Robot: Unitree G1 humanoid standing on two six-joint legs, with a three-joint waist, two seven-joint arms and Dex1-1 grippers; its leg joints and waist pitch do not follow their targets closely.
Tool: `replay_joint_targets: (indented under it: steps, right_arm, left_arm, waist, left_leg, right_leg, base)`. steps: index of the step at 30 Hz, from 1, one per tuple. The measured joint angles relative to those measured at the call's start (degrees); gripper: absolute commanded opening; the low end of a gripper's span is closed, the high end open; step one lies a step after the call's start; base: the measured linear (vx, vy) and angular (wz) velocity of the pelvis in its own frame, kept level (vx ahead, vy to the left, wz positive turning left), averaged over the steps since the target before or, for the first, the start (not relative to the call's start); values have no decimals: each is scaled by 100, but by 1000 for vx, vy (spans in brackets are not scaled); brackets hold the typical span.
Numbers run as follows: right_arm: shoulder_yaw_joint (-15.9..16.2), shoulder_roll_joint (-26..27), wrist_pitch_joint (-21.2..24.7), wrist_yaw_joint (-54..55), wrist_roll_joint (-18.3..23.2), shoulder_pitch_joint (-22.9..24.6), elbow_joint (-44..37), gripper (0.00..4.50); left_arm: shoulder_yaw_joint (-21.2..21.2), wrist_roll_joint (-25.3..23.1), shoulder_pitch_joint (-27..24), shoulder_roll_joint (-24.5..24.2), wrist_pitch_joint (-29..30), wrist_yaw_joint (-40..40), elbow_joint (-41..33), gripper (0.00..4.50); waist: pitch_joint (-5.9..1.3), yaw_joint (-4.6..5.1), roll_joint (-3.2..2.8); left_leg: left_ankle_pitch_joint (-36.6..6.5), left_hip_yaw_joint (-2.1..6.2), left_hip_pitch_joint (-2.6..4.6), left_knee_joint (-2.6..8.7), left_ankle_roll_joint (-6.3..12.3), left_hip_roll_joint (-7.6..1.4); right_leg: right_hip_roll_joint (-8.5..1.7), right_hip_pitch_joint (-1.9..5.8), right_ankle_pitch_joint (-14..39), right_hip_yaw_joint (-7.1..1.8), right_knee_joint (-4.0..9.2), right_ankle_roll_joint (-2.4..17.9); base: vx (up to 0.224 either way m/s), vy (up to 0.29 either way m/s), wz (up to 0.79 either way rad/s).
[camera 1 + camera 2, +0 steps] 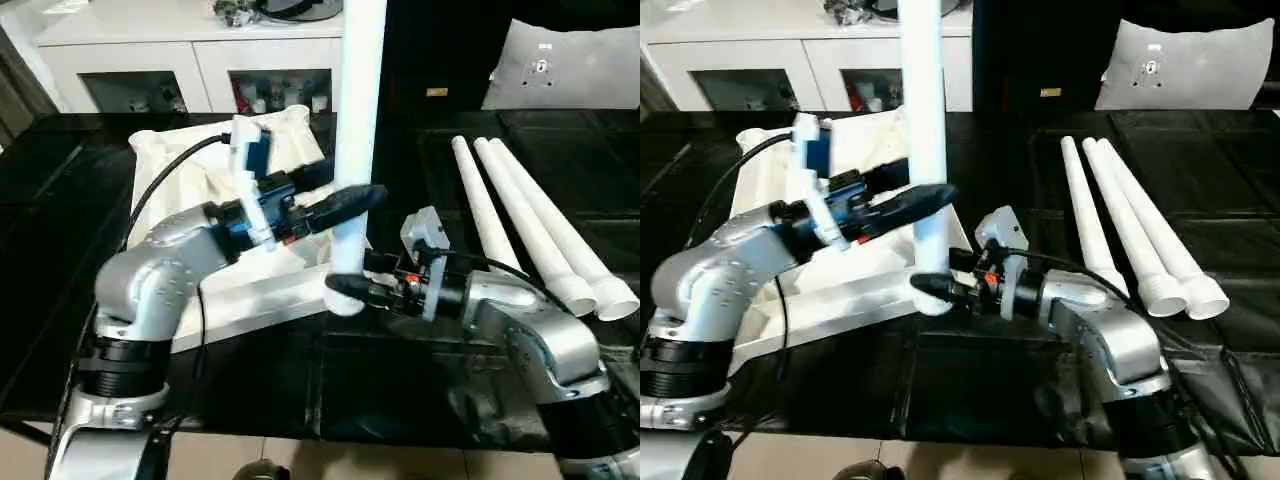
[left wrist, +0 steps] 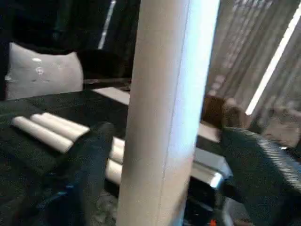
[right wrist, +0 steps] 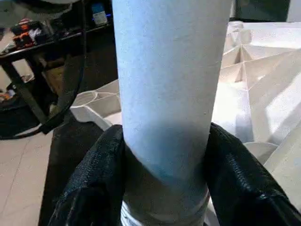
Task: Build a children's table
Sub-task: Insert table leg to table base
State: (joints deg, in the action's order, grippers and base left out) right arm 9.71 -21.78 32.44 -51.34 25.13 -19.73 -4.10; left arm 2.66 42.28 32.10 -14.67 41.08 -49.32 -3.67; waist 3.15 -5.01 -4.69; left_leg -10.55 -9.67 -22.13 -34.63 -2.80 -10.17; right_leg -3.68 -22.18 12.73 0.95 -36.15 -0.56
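Head high; wrists near leg (image 3: 164, 94)

Silver forearms (image 1: 165, 265), black cables (image 1: 165, 170), black-fingered tools (image 1: 345, 290)

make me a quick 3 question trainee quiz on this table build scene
1. True or false: the upright leg stands at a corner of the table top.
2. How many spare legs lie on the black surface at the robot's right?
3. Which one grips the upright leg near its base: A) left gripper B) right gripper?

Key: 1 false. 2 three. 3 B; in the right wrist view its fingers press both sides of the leg, while the left gripper's fingers stand apart from it higher up.
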Motion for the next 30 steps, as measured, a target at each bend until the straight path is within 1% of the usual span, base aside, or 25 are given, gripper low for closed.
replay_joint_targets:
  steps: [1, 2, 5, 6, 7, 11, 12, 13, 15, 16, 17, 18, 20, 22, 30]
  right_arm:
    - [5, -24, 2, -44, 6, 0, -2, 200]
    - [26, -77, 9, -113, 12, 0, -11, 200]
    - [51, -138, 34, -234, 12, 0, -22, 200]
    - [64, -141, 56, -248, 12, 0, -24, 200]
    - [73, -145, 67, -251, 12, 0, -23, 199]
    - [117, -152, 67, -300, 12, 0, -29, 199]
    - [119, -153, 68, -298, 12, 0, -29, 199]
    - [120, -156, 68, -300, 12, 0, -29, 199]
    - [143, -156, 68, -315, 12, 1, -37, 199]
    - [153, -156, 71, -321, 11, 1, -36, 199]
    - [153, -157, 72, -322, 11, 1, -35, 199]
    - [153, -157, 72, -325, 11, 1, -36, 199]
    - [156, -157, 78, -367, 15, 1, -36, 199]
    - [156, -161, 85, -381, 15, 1, -35, 198]
    - [164, -169, 93, -396, 9, 1, -33, 198]
  left_arm:
    - [1, 44, 0, -31, 22, -69, 8, 383]
    - [-21, 75, -3, -104, 67, -182, 7, 348]
    - [-50, 78, -27, -230, 121, -333, 6, 350]
    - [-65, 76, -30, -247, 124, -365, 6, 336]
    - [-94, 75, -30, -249, 124, -384, 6, 303]
    - [-142, 56, -30, -256, 104, -388, 18, 305]
    - [-149, 53, -30, -258, 100, -397, 18, 266]
    - [-160, 38, -29, -264, 90, -408, 18, 258]
    - [-159, 12, -28, -272, 68, -408, 52, 263]
    - [-160, 8, -28, -272, 60, -411, 74, 248]
    - [-168, 7, -28, -273, 59, -418, 82, 248]
    - [-187, 5, -28, -273, 58, -423, 89, 215]
    - [-193, -18, -28, -279, 31, -423, 111, 218]
    - [-196, -37, -28, -294, 16, -438, 112, 190]
    - [-195, -77, -27, -304, -39, -487, 166, 181]
  waist:
    - [0, 0, 0]
    - [0, -1, -1]
    - [-1, 0, -2]
    - [-1, 1, -2]
    - [-1, 0, -2]
    - [-2, 0, -3]
    - [-2, 0, -3]
    - [-2, 0, -3]
    - [-2, 0, -3]
    - [-2, 0, -4]
    - [-2, 0, -4]
    - [-2, 0, -4]
    - [-2, 0, -4]
    - [-2, 0, -4]
    - [-2, -1, -4]
  left_leg:
    - [0, 0, 0, -1, 0, 0]
    - [0, 0, 0, -1, 0, 0]
    - [0, 0, 0, -1, 0, 0]
    - [0, 0, 0, -1, 0, 0]
    - [0, 0, 0, -1, 0, 0]
    - [0, 0, 0, -1, 0, 0]
    - [0, 0, 0, -1, 0, -1]
    - [0, 0, 0, -1, 0, 0]
    - [0, 0, 1, -1, 0, -1]
    - [0, 0, 0, -1, 0, -1]
    - [0, 0, 0, -1, 0, -1]
    - [0, 0, 1, -2, 0, -1]
    - [0, 0, 0, -2, 0, -1]
    - [0, 0, 0, -2, 0, -1]
    - [0, 0, 0, -2, 0, -1]
  right_leg:
    - [0, 0, 0, 0, -1, 0]
    - [0, 0, 0, 0, -1, 0]
    - [0, 0, 0, 0, -1, 0]
    - [0, 0, 0, 0, -1, 0]
    - [0, 0, 0, 0, -1, 0]
    - [0, 0, -1, 0, -1, 0]
    - [0, 0, -1, 0, -1, 1]
    - [0, 0, -1, 0, -1, 1]
    - [0, 0, -1, 0, -1, 1]
    - [0, 0, -1, 0, -1, 1]
    - [0, 0, -1, 0, -1, 1]
    - [0, 1, -1, 0, -1, 1]
    - [0, 1, -1, 0, -1, 1]
    - [0, 1, -1, 0, -1, 1]
    - [0, 1, -1, 0, -1, 1]
  base:
    - [0, 0, 0]
    - [0, 0, 0]
    - [0, 0, 0]
    - [0, 0, 0]
    - [0, 0, 0]
    - [0, 0, 0]
    - [0, 0, 0]
    - [0, 0, 0]
    - [0, 0, 0]
    - [0, 0, 0]
    - [0, 0, 0]
    - [0, 0, 0]
    - [0, 0, 0]
    - [0, 0, 0]
    - [0, 0, 0]
